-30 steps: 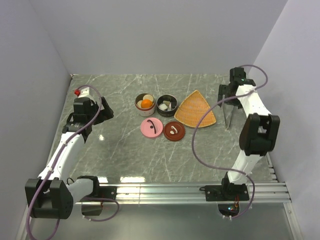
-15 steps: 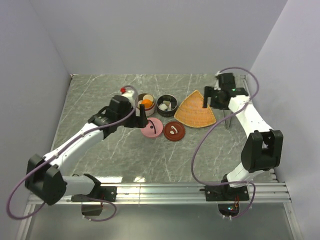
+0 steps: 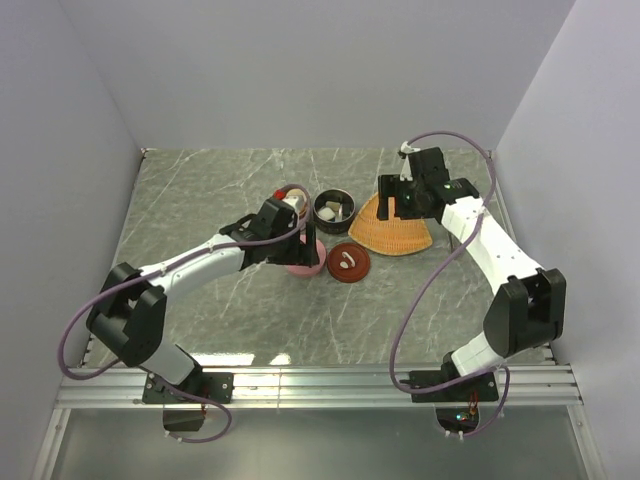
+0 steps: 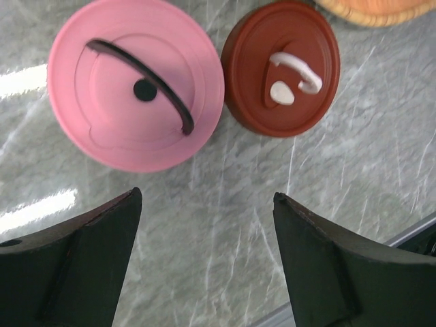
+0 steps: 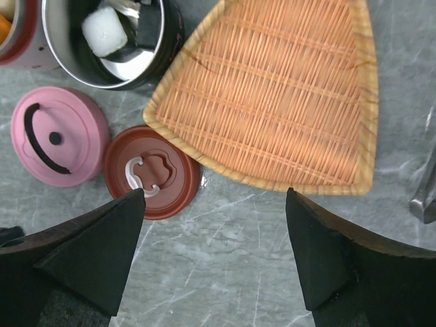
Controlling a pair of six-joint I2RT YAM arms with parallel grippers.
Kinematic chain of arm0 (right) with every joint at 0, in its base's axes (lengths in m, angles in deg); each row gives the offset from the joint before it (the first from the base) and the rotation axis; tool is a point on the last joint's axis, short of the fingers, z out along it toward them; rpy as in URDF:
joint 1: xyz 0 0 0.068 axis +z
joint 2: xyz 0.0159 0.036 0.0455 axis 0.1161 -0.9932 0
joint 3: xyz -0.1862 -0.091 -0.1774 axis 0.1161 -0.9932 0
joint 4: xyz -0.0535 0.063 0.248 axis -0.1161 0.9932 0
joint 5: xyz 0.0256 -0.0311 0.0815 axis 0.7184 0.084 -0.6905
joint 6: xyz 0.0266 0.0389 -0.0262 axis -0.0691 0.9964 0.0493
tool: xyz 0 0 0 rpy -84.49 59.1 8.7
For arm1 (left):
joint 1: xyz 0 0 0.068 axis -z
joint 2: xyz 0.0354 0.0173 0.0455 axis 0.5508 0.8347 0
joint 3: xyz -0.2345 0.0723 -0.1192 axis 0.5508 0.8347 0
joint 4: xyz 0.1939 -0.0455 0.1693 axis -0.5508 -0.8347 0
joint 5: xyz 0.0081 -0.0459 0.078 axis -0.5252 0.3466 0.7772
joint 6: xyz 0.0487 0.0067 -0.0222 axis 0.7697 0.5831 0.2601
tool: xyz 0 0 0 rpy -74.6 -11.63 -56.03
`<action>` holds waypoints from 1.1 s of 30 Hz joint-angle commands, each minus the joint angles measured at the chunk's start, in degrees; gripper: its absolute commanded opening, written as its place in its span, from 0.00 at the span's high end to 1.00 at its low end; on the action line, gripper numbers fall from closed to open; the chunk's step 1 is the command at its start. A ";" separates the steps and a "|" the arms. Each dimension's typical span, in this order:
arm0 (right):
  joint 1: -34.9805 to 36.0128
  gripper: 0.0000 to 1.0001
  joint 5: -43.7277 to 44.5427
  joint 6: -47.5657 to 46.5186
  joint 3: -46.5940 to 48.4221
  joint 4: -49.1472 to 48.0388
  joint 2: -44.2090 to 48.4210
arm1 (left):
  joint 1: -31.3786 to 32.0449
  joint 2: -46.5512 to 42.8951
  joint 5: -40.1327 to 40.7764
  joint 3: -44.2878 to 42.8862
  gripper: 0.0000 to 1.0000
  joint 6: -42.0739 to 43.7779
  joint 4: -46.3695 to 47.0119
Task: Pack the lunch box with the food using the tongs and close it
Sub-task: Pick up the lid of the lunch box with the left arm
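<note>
The lunch box is two round pots. The dark pot (image 3: 333,208) holds white and black food pieces (image 5: 105,30); the pink pot (image 3: 291,197) is half hidden under my left arm. Their lids lie flat on the table: a pink lid (image 4: 136,82) and a brown lid (image 4: 281,68). My left gripper (image 4: 204,199) hovers open just in front of the pink lid, with nothing between its fingers. My right gripper (image 5: 214,194) is open and empty over the near edge of the woven tray (image 5: 272,102). Only a grey metal end of the tongs (image 5: 426,197) shows, at the right wrist view's right edge.
The triangular orange woven tray (image 3: 395,225) lies right of the pots and has nothing on it. Grey walls close in the marble table on the left, back and right. A metal rail (image 3: 320,380) runs along the near edge.
My left arm swung from the far left across to the pink lid. My right arm moved left, from over the tongs to over the woven tray. Both grippers narrowed slightly.
</note>
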 commanded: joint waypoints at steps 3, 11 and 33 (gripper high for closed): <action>-0.01 0.10 0.32 -2.97 3.89 1.44 2.78 | 0.32 4.31 0.26 -2.93 0.18 -2.94 6.49; 0.07 0.10 -1.70 -3.41 4.24 1.97 5.41 | 0.49 8.71 6.58 -5.14 0.27 -6.46 7.19; 0.51 0.10 -6.10 -4.38 0.29 1.18 10.16 | 1.28 14.86 13.54 -7.07 0.52 -8.48 7.98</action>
